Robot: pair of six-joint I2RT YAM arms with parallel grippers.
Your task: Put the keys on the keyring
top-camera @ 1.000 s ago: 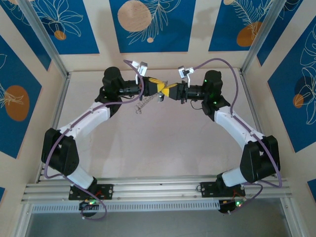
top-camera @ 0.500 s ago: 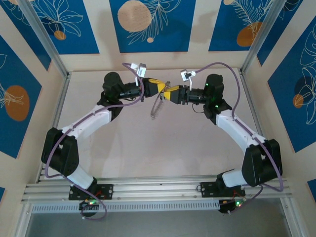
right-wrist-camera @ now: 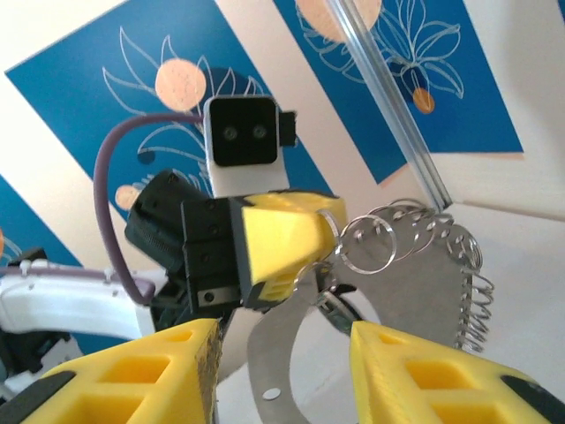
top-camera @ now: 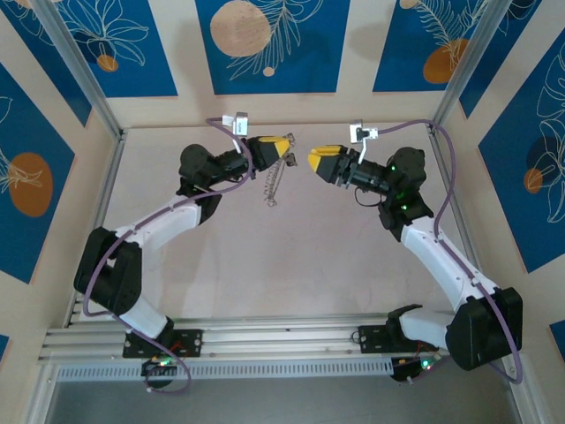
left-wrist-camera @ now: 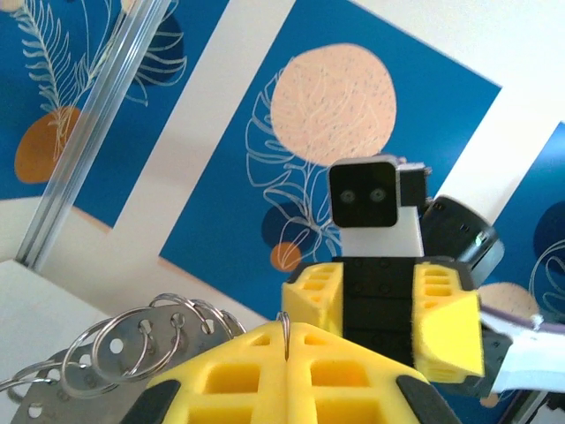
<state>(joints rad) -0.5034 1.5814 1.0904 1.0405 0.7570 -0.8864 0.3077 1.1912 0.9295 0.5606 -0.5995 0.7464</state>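
My left gripper [top-camera: 281, 148] is shut on a thin wire ring of the keyring [top-camera: 272, 183], which dangles below it over the table. In the left wrist view the ring is pinched in the seam of the left gripper [left-wrist-camera: 287, 329], with more rings [left-wrist-camera: 146, 340] bunched at the left. My right gripper [top-camera: 315, 159] stands open a short way to the right, holding nothing. The right wrist view looks between the right gripper [right-wrist-camera: 284, 334] fingers at the keyring [right-wrist-camera: 402, 265]. A small dark piece [right-wrist-camera: 340, 305], perhaps a key, hangs under the left fingers.
Metal frame posts [top-camera: 84, 75] stand at the back corners, with blue patterned walls [top-camera: 265, 44] behind. The pale table [top-camera: 282, 265] stretches in front of both arms to the rail [top-camera: 282, 340] at the near edge.
The two grippers were tip to tip at the keyring. The right gripper has opened and drawn back to the right; the left has shifted slightly back, keeping the keyring.
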